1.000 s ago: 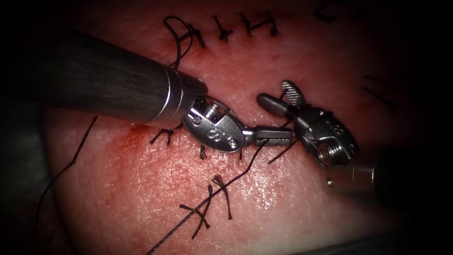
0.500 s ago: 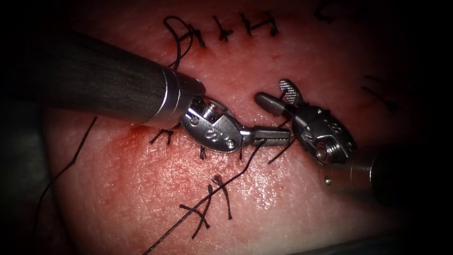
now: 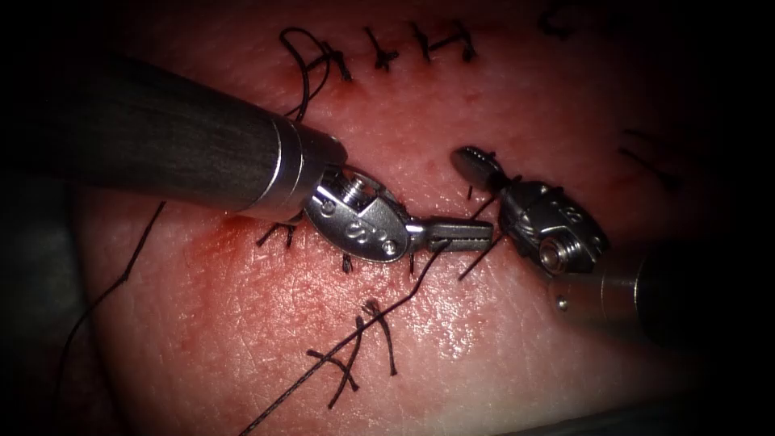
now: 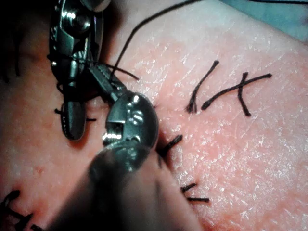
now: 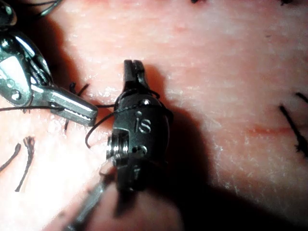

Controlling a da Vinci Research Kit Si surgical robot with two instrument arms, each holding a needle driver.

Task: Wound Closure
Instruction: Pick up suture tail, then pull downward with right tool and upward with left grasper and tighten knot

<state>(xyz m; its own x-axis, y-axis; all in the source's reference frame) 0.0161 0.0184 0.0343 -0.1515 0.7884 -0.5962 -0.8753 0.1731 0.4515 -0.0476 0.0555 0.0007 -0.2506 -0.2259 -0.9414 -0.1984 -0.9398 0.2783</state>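
Over the middle of the tissue (image 3: 242,323), beside the stitched cut, the left tool's tips are beside the right tool's wrist. The left tool (image 3: 460,234) lies nearly flat, its jaws clenched on the thread (image 3: 339,363), which runs from the tips down and to the left across an earlier stitch's cut ends (image 3: 355,371). The right tool (image 3: 476,165) has closed in the last second: its jaws stood wide apart in both earlier endoscope pictures and are now pressed together, with short dark strands of thread around them. Whether they actually pinch a strand I cannot tell for sure, but from the right wrist view the thread loops across the tool's body (image 5: 139,130) and passes close by its tips, so a grasp on the thread seems likely. No needle can be made out in any view, so its place cannot be told.

Judging by the finished stitches along the cut and the thread held at both tools, the step in hand looks like knot work on a stitch near the right end of the row. Any next move calls for steady tension on both strands, so that the loop does not slip off the right tool's wrist.
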